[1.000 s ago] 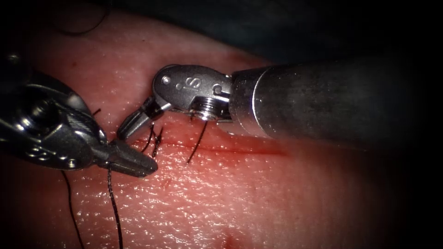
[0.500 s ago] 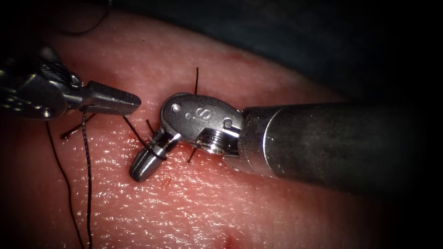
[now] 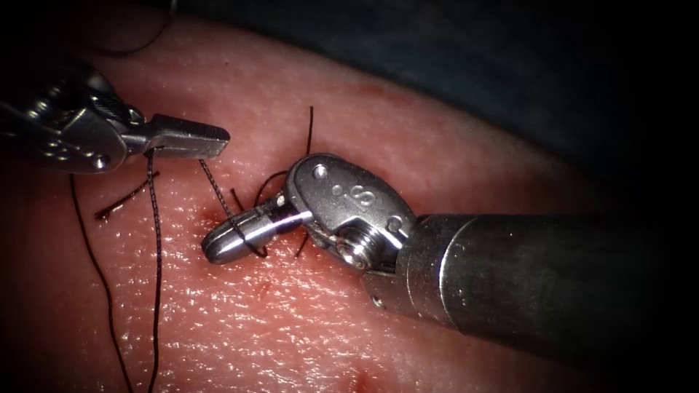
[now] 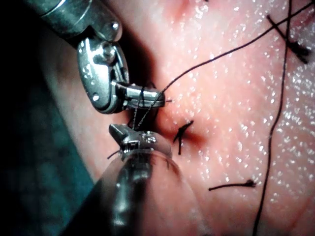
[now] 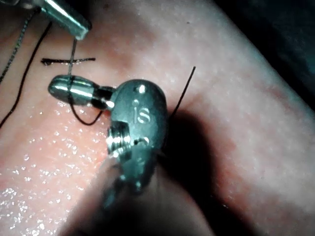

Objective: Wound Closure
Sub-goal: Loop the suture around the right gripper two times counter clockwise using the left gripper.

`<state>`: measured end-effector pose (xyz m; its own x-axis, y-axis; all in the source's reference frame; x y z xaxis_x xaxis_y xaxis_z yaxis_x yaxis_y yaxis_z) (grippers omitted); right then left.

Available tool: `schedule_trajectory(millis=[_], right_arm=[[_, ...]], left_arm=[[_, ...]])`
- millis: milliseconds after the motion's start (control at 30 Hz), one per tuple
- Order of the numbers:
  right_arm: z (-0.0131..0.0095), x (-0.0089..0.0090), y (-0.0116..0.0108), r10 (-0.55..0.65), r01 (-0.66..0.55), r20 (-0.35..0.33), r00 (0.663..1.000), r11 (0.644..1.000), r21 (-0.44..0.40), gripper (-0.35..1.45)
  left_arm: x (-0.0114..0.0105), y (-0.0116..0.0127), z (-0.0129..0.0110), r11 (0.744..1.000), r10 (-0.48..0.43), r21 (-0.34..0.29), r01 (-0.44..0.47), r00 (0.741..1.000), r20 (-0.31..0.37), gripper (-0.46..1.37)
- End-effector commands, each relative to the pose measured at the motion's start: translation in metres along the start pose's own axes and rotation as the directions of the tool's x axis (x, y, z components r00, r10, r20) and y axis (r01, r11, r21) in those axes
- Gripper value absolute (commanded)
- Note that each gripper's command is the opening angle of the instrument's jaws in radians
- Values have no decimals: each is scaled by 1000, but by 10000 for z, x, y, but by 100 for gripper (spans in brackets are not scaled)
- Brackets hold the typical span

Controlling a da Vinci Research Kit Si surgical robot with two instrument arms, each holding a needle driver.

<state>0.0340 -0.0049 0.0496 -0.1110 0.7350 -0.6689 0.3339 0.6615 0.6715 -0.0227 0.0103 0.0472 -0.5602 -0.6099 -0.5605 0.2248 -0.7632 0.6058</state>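
your left tool (image 3: 207, 140) sits at the far left of the tissue (image 3: 306, 320), its jaws closed on the thread (image 3: 154, 240). from the jaw tips one dark strand runs down and right to your right tool (image 3: 218, 244), and another strand hangs from further back on the jaws and trails toward the near edge of the scene, with a second long strand lying just left of it. your right tool comes in from the right and lies low over the cut, jaws closed and pointing left, with the thread looped around them; the left wrist view shows the same wrap around the right tool's jaws (image 4: 142, 96), and the right wrist view shows it as a dark loop beside the jaws (image 5: 69, 88). whether those jaws pinch anything between them you cannot tell. short cut ends of thread (image 3: 309, 131) stand up from the tissue just behind the right tool's wrist, and another short end (image 3: 124, 200) lies on the tissue below your left tool. a small patch of red fluid (image 3: 212, 215) marks the tissue just far of the right tool's jaws. the needle cannot be made out.
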Motion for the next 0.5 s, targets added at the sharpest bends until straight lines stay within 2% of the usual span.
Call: schedule_trajectory(millis=[33, 500], right_arm=[[3, 1, -3, 9, -10, -36, 999, 999, -36, -35], [9, 17, -20, 55, -93, -203, 978, 979, -184, -35]], left_arm=[[-1, 2, 2, 1000, -7, 2, 7, 1000, -1, -35], [-13, 32, 23, 998, -68, 12, 68, 998, -13, -35]])
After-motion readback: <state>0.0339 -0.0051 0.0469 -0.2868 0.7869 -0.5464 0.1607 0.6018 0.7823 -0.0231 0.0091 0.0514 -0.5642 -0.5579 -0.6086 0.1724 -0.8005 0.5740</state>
